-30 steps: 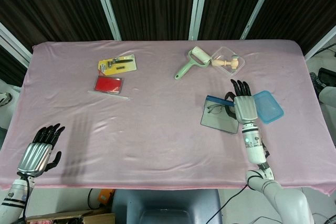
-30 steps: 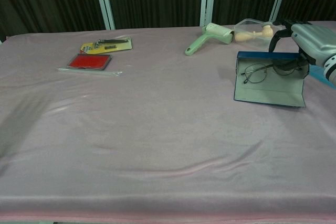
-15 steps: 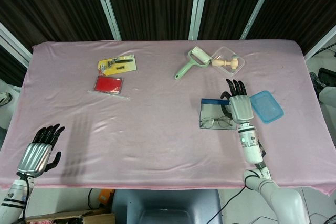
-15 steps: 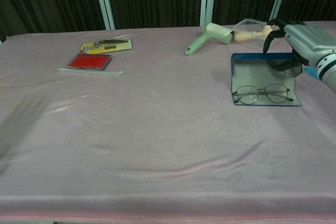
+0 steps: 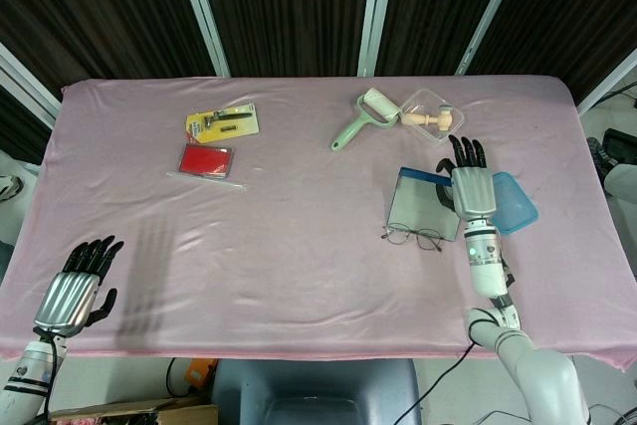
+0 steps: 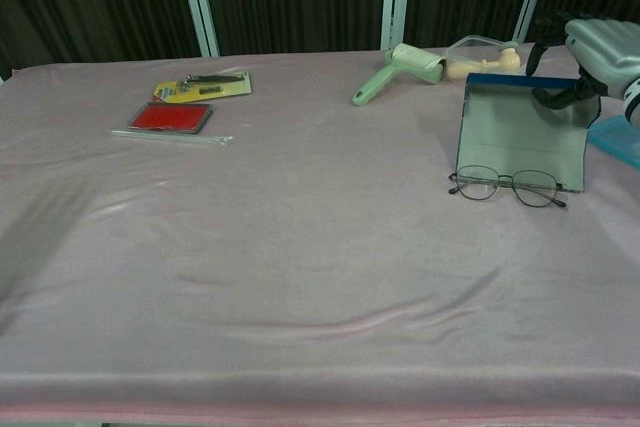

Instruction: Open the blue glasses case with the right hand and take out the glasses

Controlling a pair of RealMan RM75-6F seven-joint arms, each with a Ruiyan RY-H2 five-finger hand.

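Note:
The blue glasses case [image 5: 424, 203] [image 6: 520, 131] stands tipped up on its near edge, its grey inside facing me. My right hand [image 5: 472, 186] [image 6: 598, 47] grips it at the far right corner, thumb hooked over the rim. The thin-framed glasses [image 5: 412, 237] [image 6: 507, 185] lie flat on the pink cloth just in front of the case, outside it. The clear box's blue lid [image 5: 514, 203] [image 6: 619, 139] lies to the right of the hand. My left hand [image 5: 75, 287] rests open at the table's front left edge, holding nothing, and shows only in the head view.
A green lint roller [image 5: 360, 116] [image 6: 400, 69] and a clear box with a wooden piece [image 5: 432, 116] [image 6: 480, 55] lie behind the case. A yellow card pack [image 5: 222, 122] [image 6: 202, 85] and a red flat item [image 5: 206, 159] [image 6: 170, 117] sit far left.
My right hand has tilted the case steeper and drawn it back and to the right. The glasses slid out of it onto the cloth. The left hand has not moved.

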